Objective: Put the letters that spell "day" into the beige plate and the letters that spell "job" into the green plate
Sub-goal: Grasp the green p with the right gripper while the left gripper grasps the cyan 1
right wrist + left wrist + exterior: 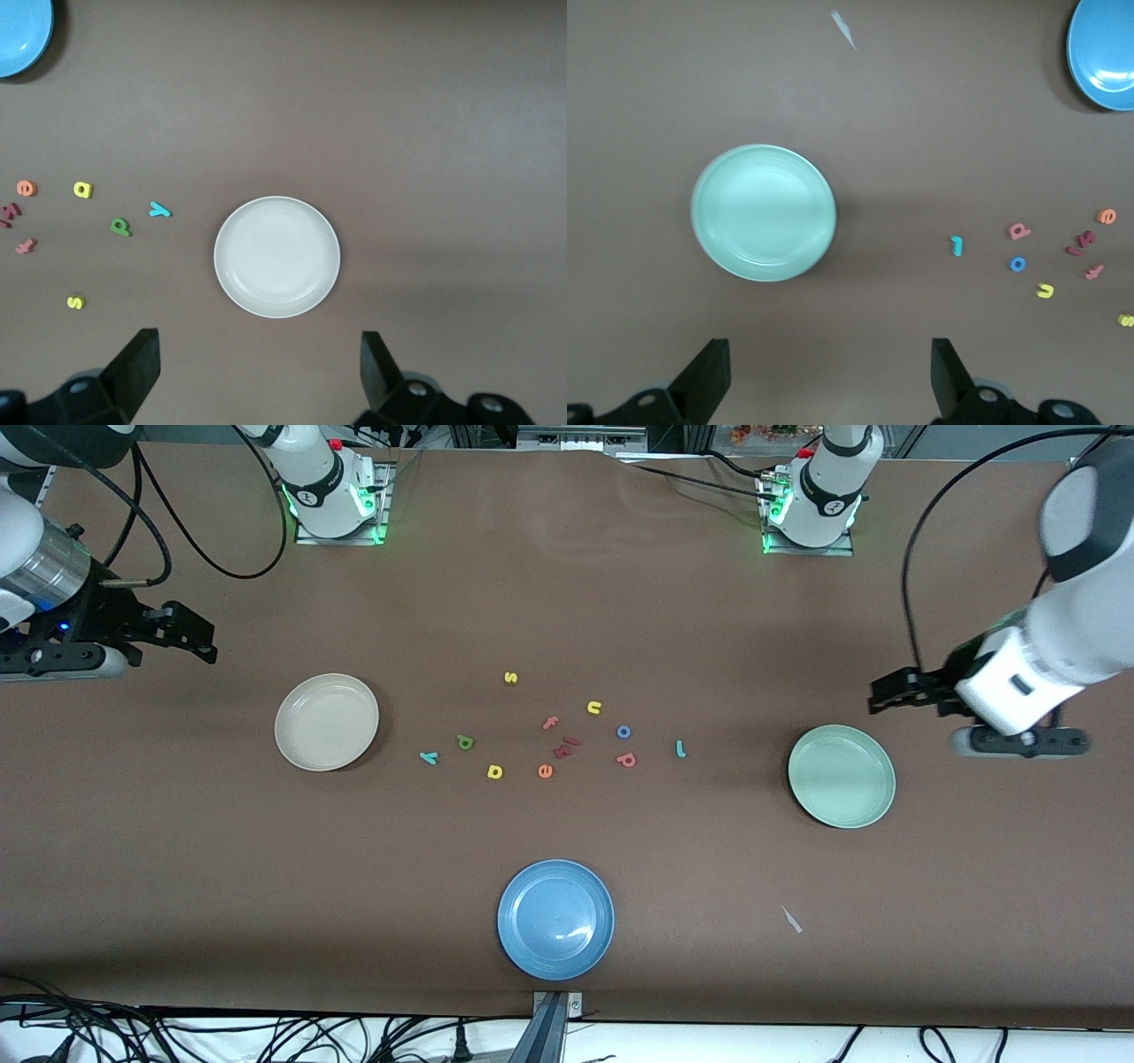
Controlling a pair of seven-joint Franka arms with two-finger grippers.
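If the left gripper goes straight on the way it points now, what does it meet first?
Probably bare brown table beside the round pale-green plate; the left gripper is open and holds nothing, though depth is unclear.

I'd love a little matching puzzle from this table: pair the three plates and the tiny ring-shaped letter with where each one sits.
Things:
1. beige plate
2. green plate
3. blue plate
4. blue "o"

Places:
A. nearest the front camera
B. among the scattered letters mid-table
C. toward the right arm's end
D. toward the left arm's end

Pairs: 1-C, 2-D, 3-A, 4-B
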